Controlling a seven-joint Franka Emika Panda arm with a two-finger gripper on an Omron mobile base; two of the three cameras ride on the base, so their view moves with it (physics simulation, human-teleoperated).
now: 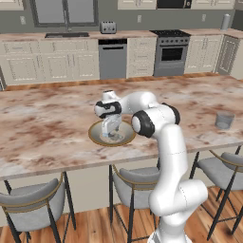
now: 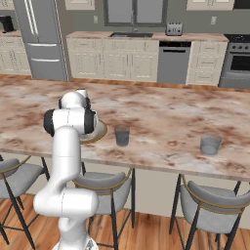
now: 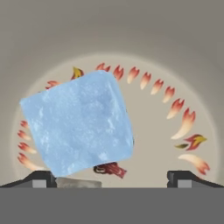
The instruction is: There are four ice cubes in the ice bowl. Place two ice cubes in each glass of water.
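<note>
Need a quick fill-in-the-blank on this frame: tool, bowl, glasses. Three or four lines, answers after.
1. The tool hangs over the ice bowl with its jaws ____.
2. In the hand view, one light ____ ice cube lies on the bowl's floor ahead of the fingertips.
3. The number of glasses standing on the counter in the right base view is ____: the nearer glass and the farther glass.
4. Around the bowl's floor runs a ring of red and orange ____ shapes.

Missing words: open; blue; two; flame
</note>
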